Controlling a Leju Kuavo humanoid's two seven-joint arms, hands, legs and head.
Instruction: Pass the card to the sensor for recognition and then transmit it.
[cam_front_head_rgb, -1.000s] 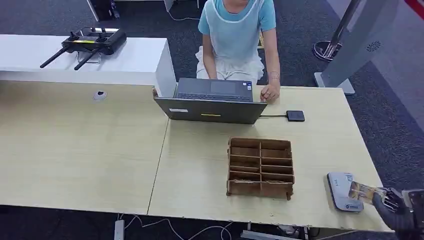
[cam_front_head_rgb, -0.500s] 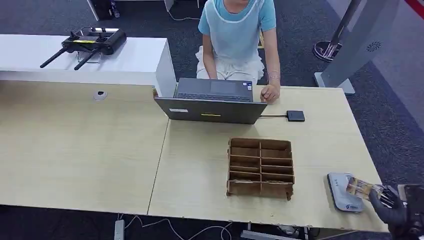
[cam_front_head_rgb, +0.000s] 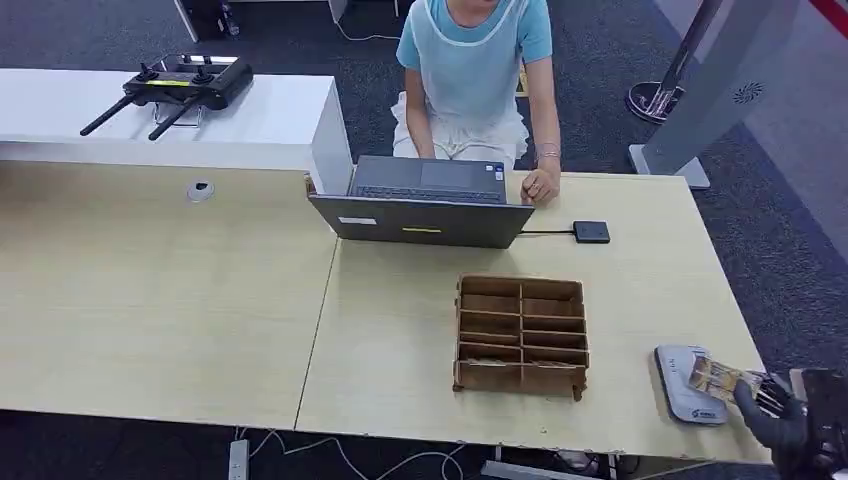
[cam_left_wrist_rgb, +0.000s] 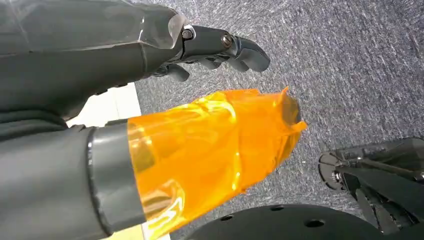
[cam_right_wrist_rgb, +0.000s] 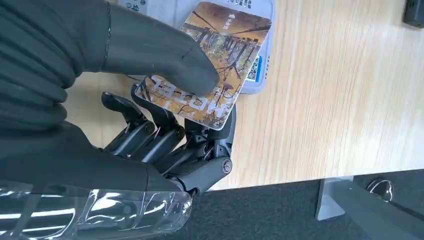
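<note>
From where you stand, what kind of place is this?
Probably an office reception or check-in desk: a person sits behind a laptop at a long wooden counter, a card reader lies near its edge, and the floor is grey carpet.

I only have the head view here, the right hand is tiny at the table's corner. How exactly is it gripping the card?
Observer: In the right wrist view the thumb presses on top of the card, with the darker fingers underneath.
Operator: Is the card over the sensor?
Observer: Its far end overlaps the grey sensor; whether they touch, I cannot tell.
Operator: What's printed on the card?
Observer: A brownish picture with white lettering along the end nearest the right hand.
Operator: And the left hand?
Observer: The left hand holds nothing, over grey carpet.
</note>
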